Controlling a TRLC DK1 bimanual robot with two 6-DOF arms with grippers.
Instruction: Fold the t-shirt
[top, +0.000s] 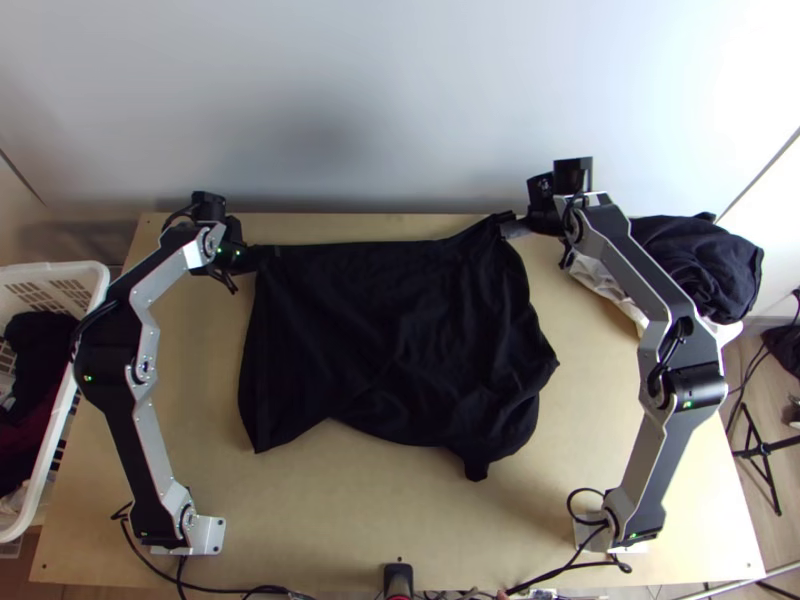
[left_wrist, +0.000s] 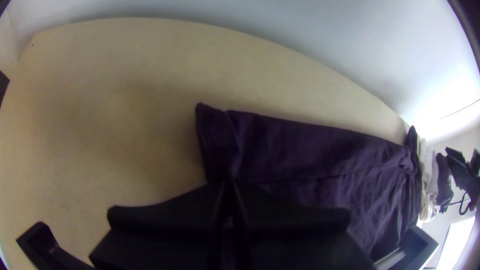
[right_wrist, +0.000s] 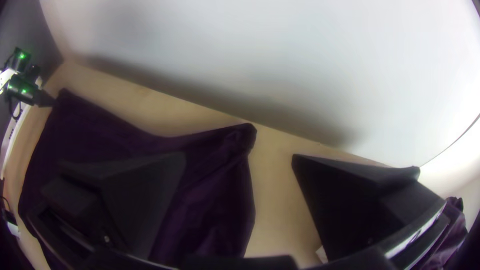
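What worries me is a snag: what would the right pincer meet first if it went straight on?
Probably the shirt: one corner lies ahead, between the open fingers of the right pincer. Bare table shows just beside it, but depth is unclear, so the tips might touch that first.

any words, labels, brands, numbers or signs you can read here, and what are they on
No text can be read in these pictures.
Pale strip by the right gripper: small marks, too blurred to read.
Black t-shirt: no lettering that I can make out.
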